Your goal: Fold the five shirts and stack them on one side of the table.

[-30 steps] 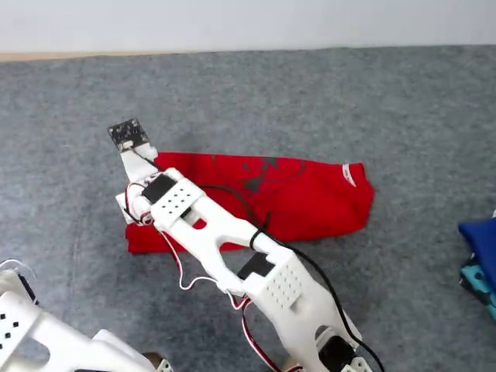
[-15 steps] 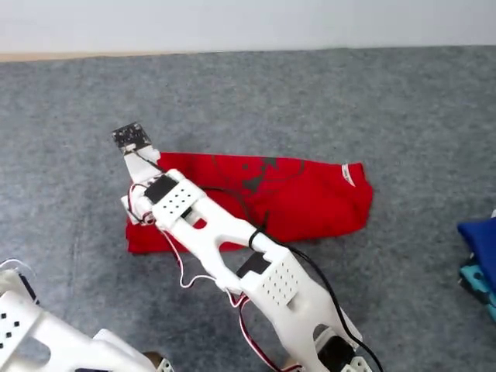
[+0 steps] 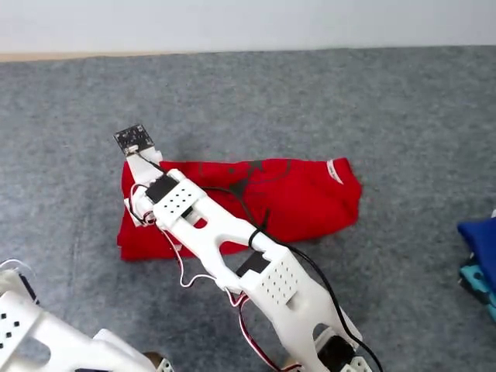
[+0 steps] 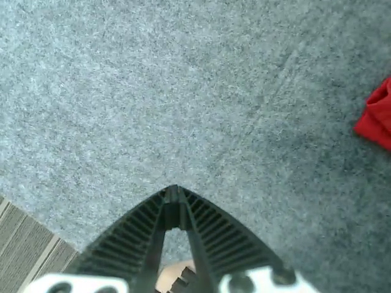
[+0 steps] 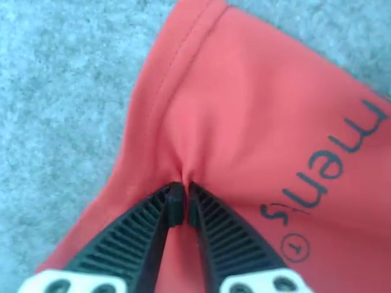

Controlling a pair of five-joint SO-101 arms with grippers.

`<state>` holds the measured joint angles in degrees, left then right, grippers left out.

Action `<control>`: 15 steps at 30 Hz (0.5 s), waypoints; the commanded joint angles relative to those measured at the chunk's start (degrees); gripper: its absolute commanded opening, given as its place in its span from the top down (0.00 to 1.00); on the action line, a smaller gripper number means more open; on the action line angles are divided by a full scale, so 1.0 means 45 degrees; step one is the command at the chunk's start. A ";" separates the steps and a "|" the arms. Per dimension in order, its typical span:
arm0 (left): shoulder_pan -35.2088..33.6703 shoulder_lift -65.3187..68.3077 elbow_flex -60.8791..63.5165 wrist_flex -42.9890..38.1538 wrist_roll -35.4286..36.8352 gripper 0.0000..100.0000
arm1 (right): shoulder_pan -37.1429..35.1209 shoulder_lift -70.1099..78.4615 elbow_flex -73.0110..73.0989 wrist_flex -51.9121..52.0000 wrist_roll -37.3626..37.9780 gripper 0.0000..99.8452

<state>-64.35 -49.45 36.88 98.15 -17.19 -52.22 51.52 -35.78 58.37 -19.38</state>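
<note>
1. High view. A red shirt (image 3: 298,198) of soft fabric with dark print lies folded lengthwise near the middle of the grey, felt-covered counter (image 3: 325,93).
2. The white, perforated plastic right arm (image 3: 232,240) runs from the near edge up and across the shirt's near side. Its wrist sits over the shirt's left end, with a small dark circuit board (image 3: 132,139) just beyond it.
3. The white left arm (image 3: 31,333) sits at the near left corner, well apart from the shirt.
4. A folded blue cloth (image 3: 480,239) lies at the far right edge of the counter, with a teal piece (image 3: 477,279) just beside it on the near side.
5. Left wrist view. The left claw (image 4: 175,194) has its black ribbed fingers together, tip to tip, above bare grey counter. A corner of the red shirt (image 4: 376,119) shows farther off.
6. Right wrist view. The right claw (image 5: 181,198) is clamped on a pinch of the red shirt (image 5: 244,104). The fabric puckers into creases at the tips. A stitched hem runs close by, and the dark print lies to one side.
</note>
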 commanded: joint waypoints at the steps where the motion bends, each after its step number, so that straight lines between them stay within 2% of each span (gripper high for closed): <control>1: -0.0098 -0.0215 -0.0049 -0.0234 -0.0078 1.00 | -0.0186 -0.1045 -0.0098 0.0615 0.0078 0.96; 6: -0.0098 -0.0215 -0.0049 -0.0234 -0.0078 1.00 | -0.0322 -0.2237 -0.0098 0.0752 0.0059 0.73; 8: -0.0098 -0.0215 -0.0049 -0.0234 -0.0078 1.00 | -0.0596 -0.2452 -0.0098 0.1182 0.0059 0.68; 15: -0.0098 -0.0215 -0.0049 -0.0234 -0.0078 1.00 | -0.1690 -0.2256 -0.0059 0.2100 -0.0469 0.68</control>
<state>-64.35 -49.45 36.88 98.15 -17.19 -58.37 44.57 -35.16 67.25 -20.53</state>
